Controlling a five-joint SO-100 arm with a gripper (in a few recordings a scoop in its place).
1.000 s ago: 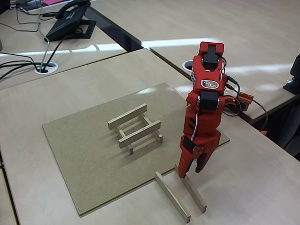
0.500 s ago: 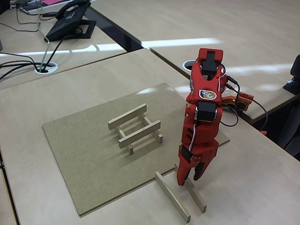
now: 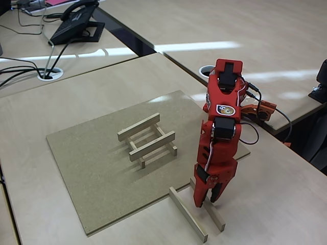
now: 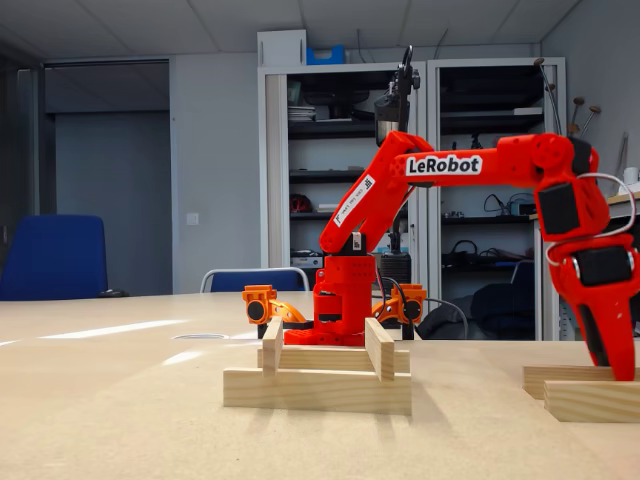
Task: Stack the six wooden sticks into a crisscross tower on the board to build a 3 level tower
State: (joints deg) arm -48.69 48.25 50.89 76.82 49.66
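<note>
While my red two-fingered hand (image 3: 206,200) straddles a pale loose stick (image 3: 209,206), fingers narrowly apart, a crooked closure could skid it off-counter.

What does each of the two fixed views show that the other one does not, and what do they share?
In a fixed view: a desk phone and the board with all its edges. In a fixed view: a shelf cabinet and a blue chair. In both fixed views: the tower, the two loose sticks, the red arm.
</note>
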